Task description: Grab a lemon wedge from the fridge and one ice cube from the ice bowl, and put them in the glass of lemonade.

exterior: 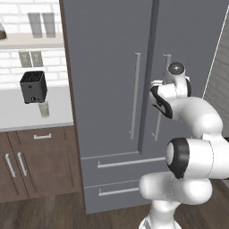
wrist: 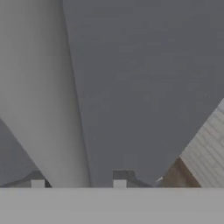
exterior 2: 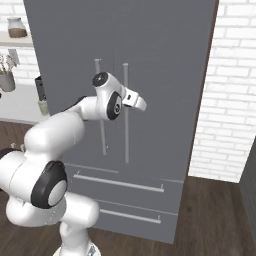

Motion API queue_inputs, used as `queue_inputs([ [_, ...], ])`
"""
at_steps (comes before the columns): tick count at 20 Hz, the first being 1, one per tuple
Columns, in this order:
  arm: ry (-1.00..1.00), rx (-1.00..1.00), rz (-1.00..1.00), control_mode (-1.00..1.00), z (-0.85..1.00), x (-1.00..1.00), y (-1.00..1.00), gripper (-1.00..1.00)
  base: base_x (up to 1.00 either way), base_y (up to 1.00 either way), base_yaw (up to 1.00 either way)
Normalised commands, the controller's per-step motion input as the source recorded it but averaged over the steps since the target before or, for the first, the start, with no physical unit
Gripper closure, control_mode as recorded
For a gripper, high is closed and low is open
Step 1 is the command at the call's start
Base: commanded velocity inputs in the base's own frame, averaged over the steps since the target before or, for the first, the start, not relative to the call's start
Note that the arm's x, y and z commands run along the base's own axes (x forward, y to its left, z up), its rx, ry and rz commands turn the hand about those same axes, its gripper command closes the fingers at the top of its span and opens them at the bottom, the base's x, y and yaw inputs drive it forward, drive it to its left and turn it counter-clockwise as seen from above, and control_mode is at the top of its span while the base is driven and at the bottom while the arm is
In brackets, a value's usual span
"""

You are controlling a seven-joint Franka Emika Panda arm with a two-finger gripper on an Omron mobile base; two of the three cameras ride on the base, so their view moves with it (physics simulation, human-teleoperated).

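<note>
Two long silver bar handles (exterior 2: 125, 112) run down the tall grey two-door fridge (exterior: 112, 67) at mid-frame, and my jaws, partly open, straddle one, so I'd close squarely on it before pulling; the lemon wedge is presumably inside.

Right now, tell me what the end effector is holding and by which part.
Nothing is gripped. The end effector has its jaws open astride the fridge's right door handle, partway along the bar, with a gap on one side.
</note>
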Motion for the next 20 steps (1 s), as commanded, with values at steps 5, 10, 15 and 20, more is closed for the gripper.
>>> queue_inputs([
  [5,0.00,0.12,-0.19,-1.00,0.08,-0.87,-1.00,1.00,0.00,0.00,0.00],
  [10,0.00,0.13,-0.21,-1.00,0.00,-0.96,-1.00,1.00,0.00,0.00,0.00],
  [15,0.00,0.14,-0.23,-1.00,0.00,-0.97,-1.00,1.00,0.00,0.00,0.00],
  [20,0.00,0.11,-0.19,-1.00,0.12,-0.84,-0.88,1.00,0.00,0.00,0.00],
])
